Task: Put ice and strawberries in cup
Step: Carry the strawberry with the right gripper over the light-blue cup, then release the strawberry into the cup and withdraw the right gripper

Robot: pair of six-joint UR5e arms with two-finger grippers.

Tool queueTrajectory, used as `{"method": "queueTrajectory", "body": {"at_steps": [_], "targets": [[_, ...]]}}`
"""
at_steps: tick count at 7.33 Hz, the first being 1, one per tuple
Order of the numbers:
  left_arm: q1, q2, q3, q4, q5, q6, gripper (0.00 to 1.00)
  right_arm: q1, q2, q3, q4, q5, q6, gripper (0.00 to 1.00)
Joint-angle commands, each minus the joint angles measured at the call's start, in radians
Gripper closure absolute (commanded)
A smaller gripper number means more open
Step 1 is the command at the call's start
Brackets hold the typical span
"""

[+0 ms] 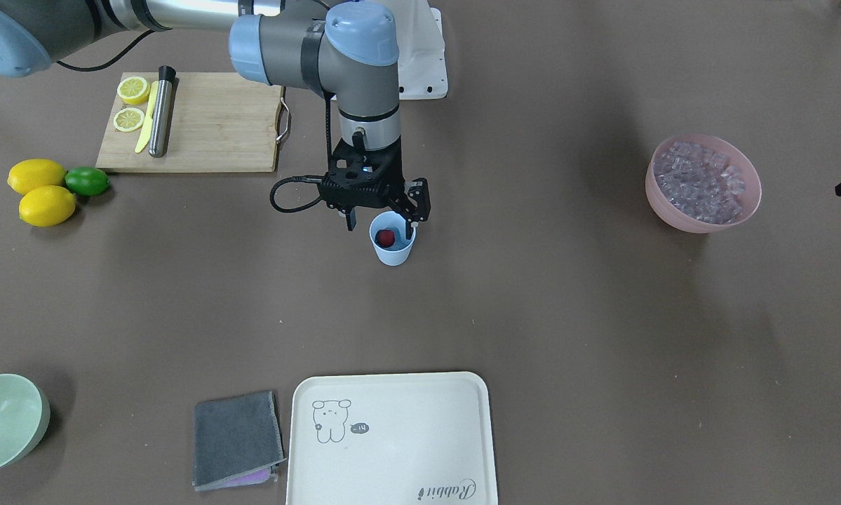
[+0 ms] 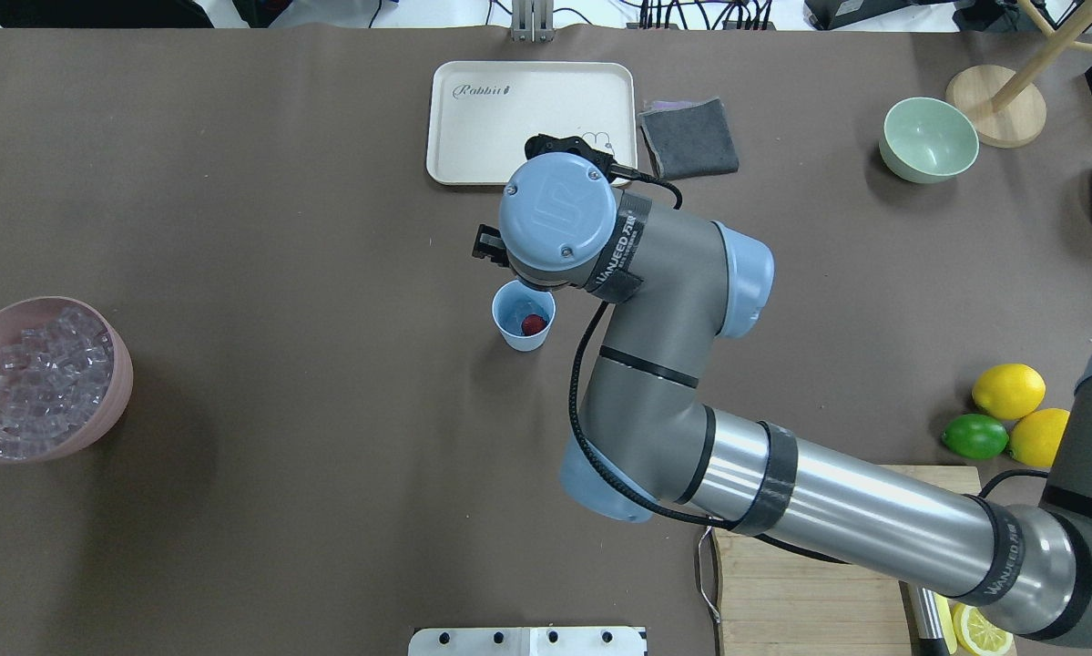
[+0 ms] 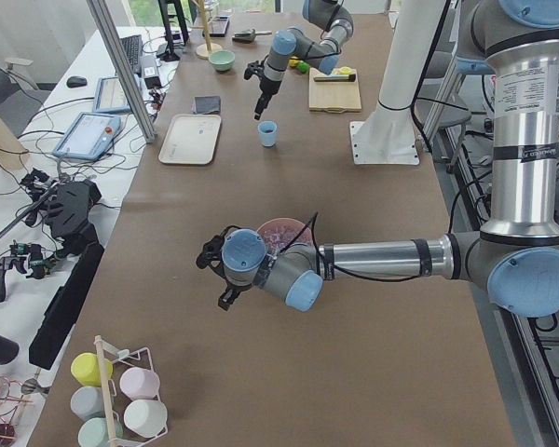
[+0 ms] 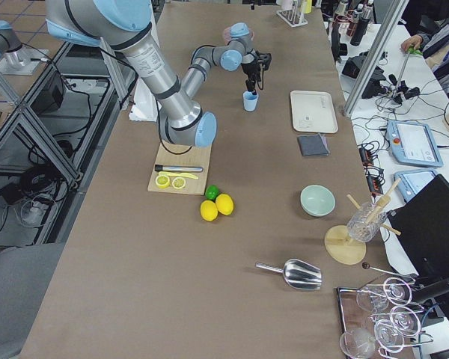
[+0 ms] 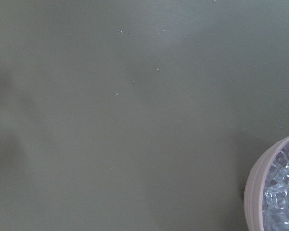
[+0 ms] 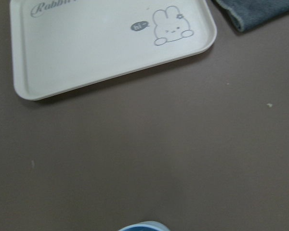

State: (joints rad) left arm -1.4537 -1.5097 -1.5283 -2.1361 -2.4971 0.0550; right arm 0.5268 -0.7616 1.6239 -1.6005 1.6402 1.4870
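Two fingers (image 1: 351,220) of the right jaws stand spread apart, released and holding nothing, just over the cup (image 1: 394,256). I see the strawberry (image 1: 386,238) lying inside that cup, which stands upright near the middle of the bench (image 1: 532,315). The ice (image 1: 701,184) sits heaped in the pink bowl (image 1: 673,216), well apart on the robot's left. The left jaws hover near that bowl; they are released.

Cup (image 1: 393,254): smooth matt plastic. Ice (image 1: 701,184): clear, glassy. Worktop (image 1: 532,315): smooth, hard, brown. Board (image 1: 217,126): bare wood.
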Motion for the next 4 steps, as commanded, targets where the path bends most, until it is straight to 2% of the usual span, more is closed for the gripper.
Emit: {"method": "queueTrajectory", "body": {"at_steps": [1,3,4], "targets": [[0.010,-0.029,-0.003,0.039,0.006,-0.175,0.02,0.074,-0.175,0.155,-0.039,0.038,-0.139,0.00],[0.018,-0.023,-0.012,0.085,0.001,-0.085,0.02,0.216,-0.252,0.182,-0.036,0.181,-0.320,0.00],[0.009,-0.024,-0.012,0.185,0.001,0.110,0.02,0.281,-0.325,0.215,-0.036,0.244,-0.453,0.00]]}}
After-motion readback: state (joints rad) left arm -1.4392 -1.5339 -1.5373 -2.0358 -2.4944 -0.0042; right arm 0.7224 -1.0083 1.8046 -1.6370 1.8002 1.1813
